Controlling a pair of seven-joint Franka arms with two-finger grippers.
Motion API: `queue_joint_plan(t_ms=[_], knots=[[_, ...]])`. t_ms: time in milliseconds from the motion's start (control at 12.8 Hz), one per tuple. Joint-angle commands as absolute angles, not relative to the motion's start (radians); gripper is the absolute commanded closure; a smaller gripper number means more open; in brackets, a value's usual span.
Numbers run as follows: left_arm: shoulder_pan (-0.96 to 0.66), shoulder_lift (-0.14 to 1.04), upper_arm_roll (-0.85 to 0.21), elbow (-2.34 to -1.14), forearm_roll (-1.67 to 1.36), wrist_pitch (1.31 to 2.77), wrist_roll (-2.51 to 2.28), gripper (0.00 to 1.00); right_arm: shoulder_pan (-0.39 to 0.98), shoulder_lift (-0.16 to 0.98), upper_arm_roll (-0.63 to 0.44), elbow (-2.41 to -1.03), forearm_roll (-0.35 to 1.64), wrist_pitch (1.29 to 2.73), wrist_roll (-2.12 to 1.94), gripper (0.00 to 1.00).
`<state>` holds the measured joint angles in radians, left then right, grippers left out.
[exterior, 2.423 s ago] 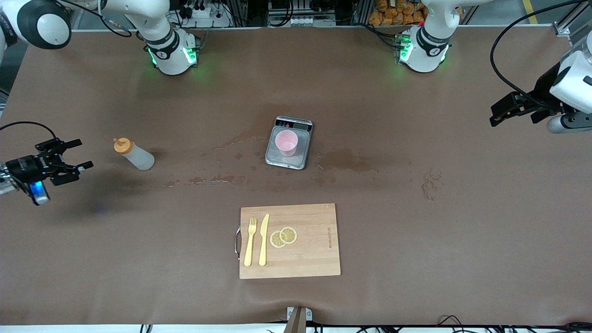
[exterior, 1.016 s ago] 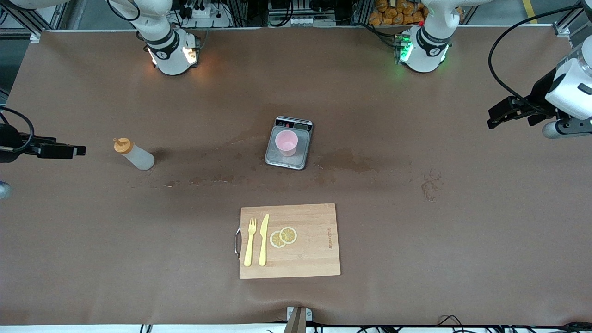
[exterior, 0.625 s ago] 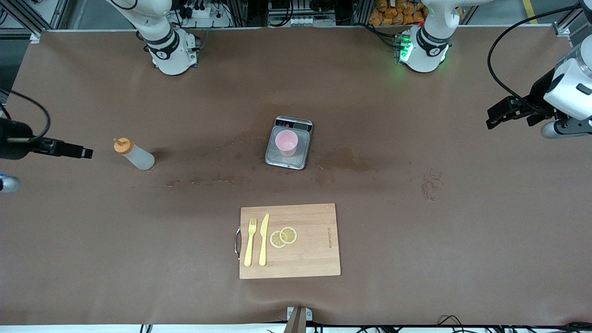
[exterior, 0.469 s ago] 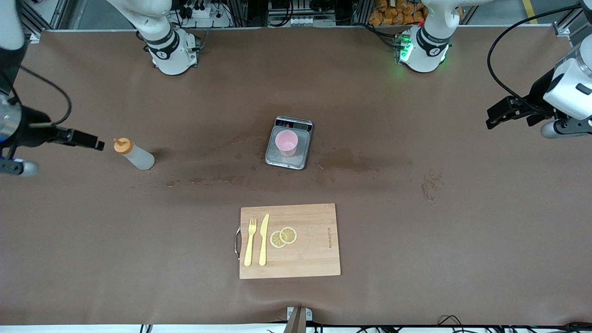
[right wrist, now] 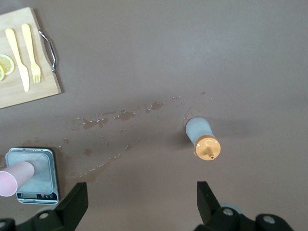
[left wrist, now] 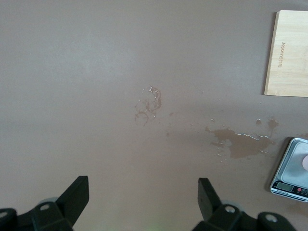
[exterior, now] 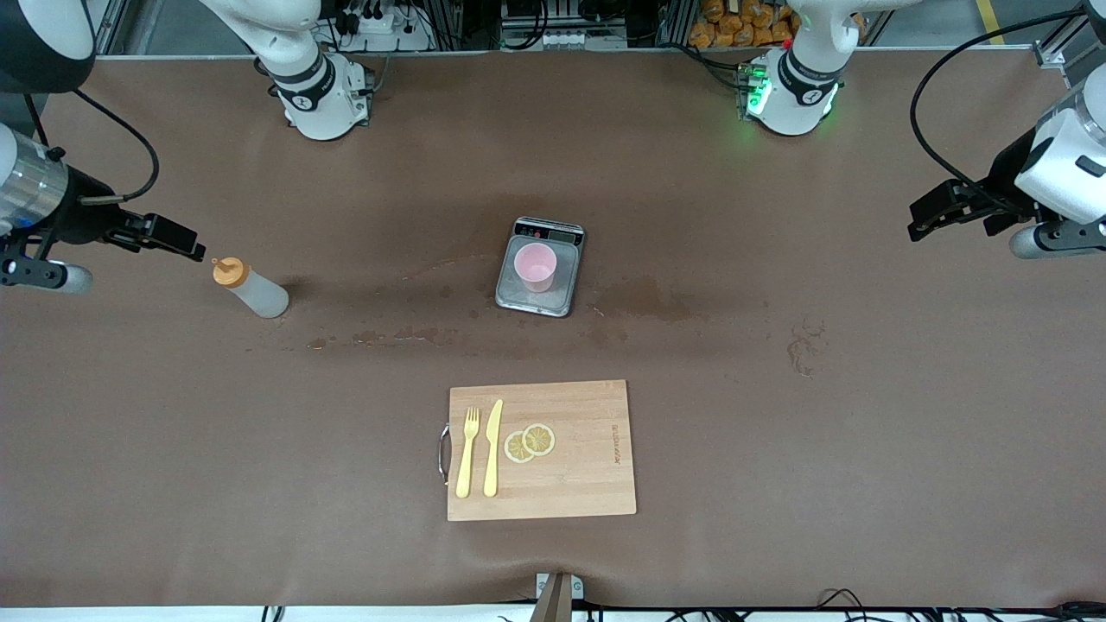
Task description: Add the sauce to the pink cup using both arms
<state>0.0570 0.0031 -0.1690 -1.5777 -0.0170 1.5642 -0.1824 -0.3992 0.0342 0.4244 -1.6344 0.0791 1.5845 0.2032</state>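
Brown-covered tabletop (exterior: 778, 484), front view: sauce (exterior: 251, 289) bottle, translucent whitish body with orange cap, standing toward the right arm's end; pink cup (exterior: 536, 266) upright on the grey scale (exterior: 540, 266) mid-table; wooden board (exterior: 542, 450) nearer the camera, bearing fork (exterior: 467, 452), knife (exterior: 492, 447) and two lemon slices (exterior: 530, 442). Right gripper (exterior: 168, 235) hangs high above the bottle's cap, not touching it. Left gripper (exterior: 937, 210) waits over the left arm's end, well apart from the cup.

Left wrist view: left gripper (left wrist: 142, 199) fingers spread wide, nothing between them; stained tabletop below; corner of the scale and edge of the board at the margin.

Right wrist view: right gripper (right wrist: 142, 199) fingers spread wide, empty; bottle seen from above, cap uppermost, apart from the fingers; cup and scale off to one side; board with cutlery in a corner.

Handling note, as judgement: bottle likely light, soft-walled, smooth; easily tipped by a nudge; too firm a hold may expel sauce early. Take hold at mid-body, below the cap. Cup light, liable to slide on the scale plate
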Motion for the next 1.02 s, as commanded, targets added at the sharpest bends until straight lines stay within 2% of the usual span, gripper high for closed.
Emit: queue_joint_plan(t_ms=[0,547,704,782,938], knots=[[0.057,0.000,-0.166,-1.574,-0.028,1.560,-0.169,0.00,-0.413,0.020,0.426,-1.628,0.097,1.583,0.181,0.00],[0.060,-0.008,-0.166,-1.575,-0.026,1.565,-0.164,0.00,-0.399,0.018,0.426,-1.628,0.089,1.586,0.181,0.00],[0.058,-0.003,-0.166,-1.574,-0.026,1.565,-0.164,0.00,-0.352,0.015,0.407,-1.628,0.083,1.582,0.181,0.00],[0.057,-0.003,-0.166,-1.574,-0.026,1.565,-0.164,0.00,-0.277,0.014,0.334,-1.626,0.068,1.583,0.183,0.00],[0.058,-0.003,-0.166,-1.572,-0.026,1.565,-0.164,0.00,-0.056,0.015,0.096,-1.623,0.064,1.583,0.181,0.00]])
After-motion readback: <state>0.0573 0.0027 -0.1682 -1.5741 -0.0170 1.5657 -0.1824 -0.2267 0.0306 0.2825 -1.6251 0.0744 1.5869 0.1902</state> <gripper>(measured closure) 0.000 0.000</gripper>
